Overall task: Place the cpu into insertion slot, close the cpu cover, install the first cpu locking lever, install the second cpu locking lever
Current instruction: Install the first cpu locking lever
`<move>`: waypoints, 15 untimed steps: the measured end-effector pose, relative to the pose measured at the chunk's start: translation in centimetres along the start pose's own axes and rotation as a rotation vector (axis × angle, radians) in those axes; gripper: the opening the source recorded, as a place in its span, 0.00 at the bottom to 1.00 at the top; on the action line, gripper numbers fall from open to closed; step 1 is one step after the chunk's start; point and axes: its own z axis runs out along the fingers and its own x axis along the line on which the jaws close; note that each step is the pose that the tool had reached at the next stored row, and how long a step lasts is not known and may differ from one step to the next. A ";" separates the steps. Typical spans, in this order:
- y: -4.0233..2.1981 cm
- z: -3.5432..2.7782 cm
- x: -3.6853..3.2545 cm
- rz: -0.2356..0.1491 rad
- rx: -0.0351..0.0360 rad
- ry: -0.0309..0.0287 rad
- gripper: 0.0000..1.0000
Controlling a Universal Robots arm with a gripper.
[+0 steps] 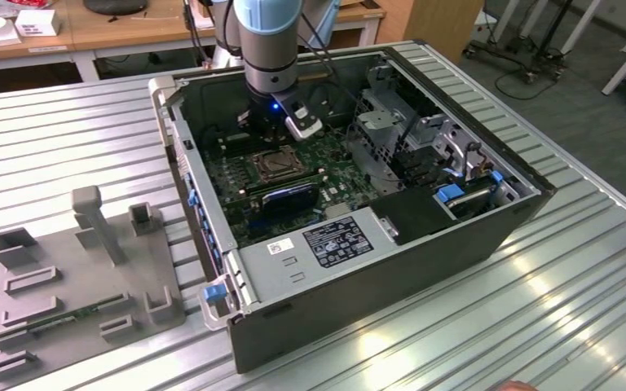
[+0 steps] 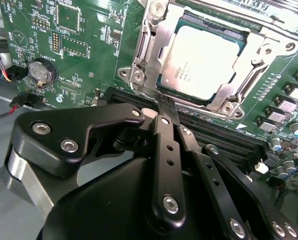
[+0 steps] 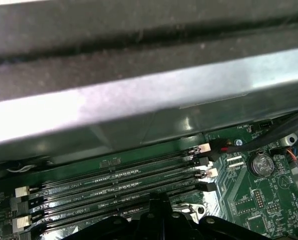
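The cpu (image 2: 203, 60) sits in the insertion slot (image 2: 139, 70), its pale metal face up and level, framed by the slot's silvery rim. The cpu cover (image 2: 262, 52) appears to lie down around it, so the chip's face shows through the square window. That is how the plate would press the edges and leave the middle bare. Whether either locking lever is latched I cannot tell.

In the second wrist view the end effector (image 2: 163, 107) is clenched, its black fingers drawn together into one narrow tip. The tip lies right at the slot's rim, on the side facing the long black memory slots (image 2: 213, 130). I see nothing gripped between the fingers. A closed, slim tip suits pushing or hooking a thin part at the slot's edge better than pinching, and this looks like work on the hold-down hardware rather than on the chip.

The green circuit board (image 2: 89, 55) spreads around the slot, with a round coin cell battery (image 2: 41, 71) well apart from it. In the exterior view the arm reaches straight down into the open computer case (image 1: 400, 269), which lies on its side on the ribbed worktop (image 1: 574, 309) so the slot faces up. A grey fixture tray (image 1: 74, 277) rests far from the slot, outside the case.
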 end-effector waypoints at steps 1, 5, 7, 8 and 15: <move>0.01 -0.03 -0.01 0.000 -0.0002 0.0001 0.10; 0.09 -0.28 -0.04 0.000 -0.0012 0.0002 0.10; 0.11 -0.44 -0.05 0.000 -0.0003 0.0003 0.10; 0.13 -0.52 -0.06 0.000 -0.0002 0.0003 0.10; 0.17 -0.62 -0.08 0.001 0.0002 0.0003 0.10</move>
